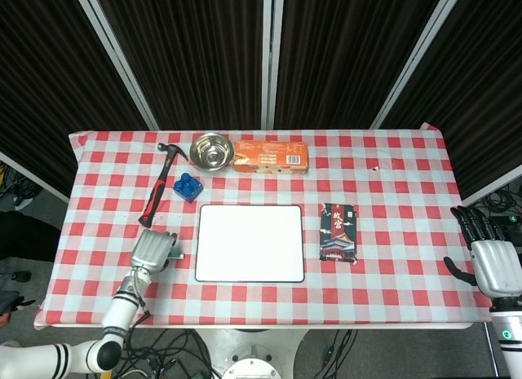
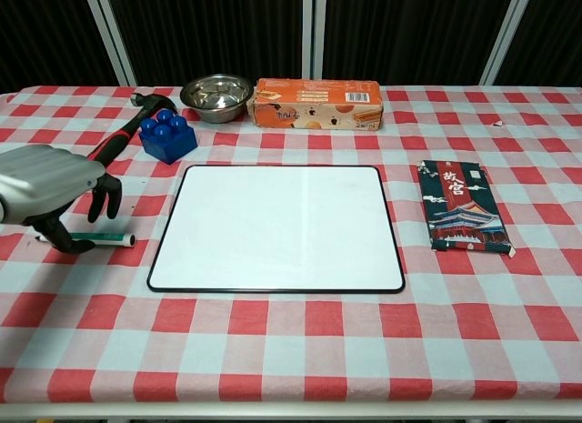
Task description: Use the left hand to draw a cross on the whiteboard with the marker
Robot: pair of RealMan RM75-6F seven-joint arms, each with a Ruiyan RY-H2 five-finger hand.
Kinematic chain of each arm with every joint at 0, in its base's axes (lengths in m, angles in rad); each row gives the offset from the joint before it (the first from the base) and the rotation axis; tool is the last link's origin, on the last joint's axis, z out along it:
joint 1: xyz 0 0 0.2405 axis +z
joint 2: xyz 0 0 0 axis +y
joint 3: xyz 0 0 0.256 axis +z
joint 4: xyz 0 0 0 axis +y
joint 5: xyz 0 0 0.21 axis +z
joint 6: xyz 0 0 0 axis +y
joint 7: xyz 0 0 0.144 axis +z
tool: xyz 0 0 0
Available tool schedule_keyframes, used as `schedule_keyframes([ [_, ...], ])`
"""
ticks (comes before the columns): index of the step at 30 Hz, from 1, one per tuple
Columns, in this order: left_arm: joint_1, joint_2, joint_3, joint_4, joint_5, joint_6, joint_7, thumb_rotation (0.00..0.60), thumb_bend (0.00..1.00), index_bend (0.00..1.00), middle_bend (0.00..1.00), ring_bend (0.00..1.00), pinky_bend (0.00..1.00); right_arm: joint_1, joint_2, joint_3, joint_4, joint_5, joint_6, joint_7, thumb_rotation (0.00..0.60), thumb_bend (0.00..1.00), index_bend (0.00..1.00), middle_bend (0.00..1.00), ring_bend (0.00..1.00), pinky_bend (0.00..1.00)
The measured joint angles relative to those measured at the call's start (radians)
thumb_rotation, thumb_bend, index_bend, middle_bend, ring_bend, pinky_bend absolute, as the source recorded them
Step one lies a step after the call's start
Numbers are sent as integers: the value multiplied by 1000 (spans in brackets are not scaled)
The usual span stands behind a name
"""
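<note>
Step in hand: you were on the pick-up; nothing was drawn yet, and the whiteboard (image 2: pixel 275 227) lay blank and flat in the middle of the table.
Left hand: your left hand (image 2: pixel 50 188) hung palm-down over the marker (image 2: pixel 102 239), fingers curled downward around it but apart, gripping nothing as far as the chest view showed; I could not tell whether a fingertip touched the barrel.
Marker: it lay on its side on the cloth just left of the whiteboard, its dark end pointing away from the board, most of its length hidden under your hand in the head view.
Next move, as I judged it: you needed to pinch the barrel, then tilt the marker so the tip faced down before carrying it over the board; whether the cap was on could not be seen.
Right hand: your right hand (image 1: pixel 494 263) sat off the table's right edge, fingers spread, holding nothing.
Surface: a red-and-white checked tablecloth (image 2: pixel 300 350) covered the table.
Other items: a hammer (image 2: pixel 111 152), a blue block (image 2: pixel 166 135), a steel bowl (image 2: pixel 216 96), an orange box (image 2: pixel 316 103) and a dark packet (image 2: pixel 462 206) stood around the board.
Room: dark curtains (image 1: pixel 204 53) hung behind.
</note>
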Motion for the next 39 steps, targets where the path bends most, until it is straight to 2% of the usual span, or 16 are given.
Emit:
schedule_keyframes([
  [8, -19, -28, 19, 28, -33, 22, 30, 600, 263, 438, 487, 693, 989, 2, -2, -2, 5, 4, -10, 9, 600, 171, 0, 57, 0, 118],
  [33, -38, -49, 45, 81, -18, 19, -41, 600, 284, 492, 529, 696, 989, -4, -2, -3, 7, 16, -13, 13, 600, 171, 0, 57, 0, 118],
  [39, -39, -48, 49, 87, -6, 15, -62, 600, 330, 541, 571, 704, 989, -3, -2, -3, 3, 19, -18, 8, 600, 171, 0, 58, 0, 118],
])
